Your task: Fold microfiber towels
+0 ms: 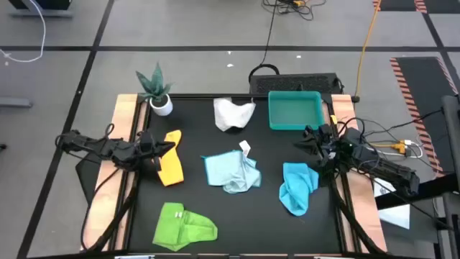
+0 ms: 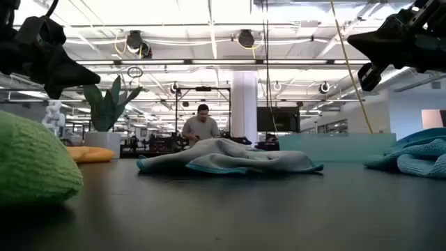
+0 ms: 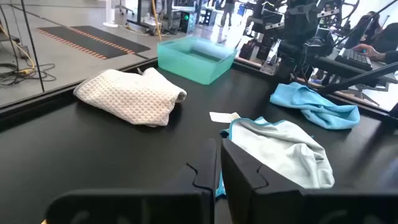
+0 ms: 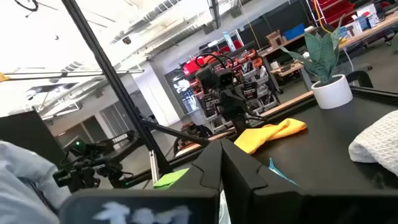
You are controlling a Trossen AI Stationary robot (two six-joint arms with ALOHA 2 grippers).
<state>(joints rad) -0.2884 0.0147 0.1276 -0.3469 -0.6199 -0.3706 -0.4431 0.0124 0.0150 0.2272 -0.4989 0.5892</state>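
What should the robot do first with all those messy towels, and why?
Probably lower the left claw and open it over the yellow-orange towel, the nearest one. Both claws are shut and empty, the right claw is waiting by the teal tray, and every towel in view lies crumpled.

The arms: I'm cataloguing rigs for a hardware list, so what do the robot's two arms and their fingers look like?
Both arms are black, slim and jointed, with dark cables looped along the links. The left gripper and the right gripper each end in two matte black, blocky, angular fingers with stepped inner edges. An orange-yellow lead and paler wires trail by the right arm's base. No markings are legible.
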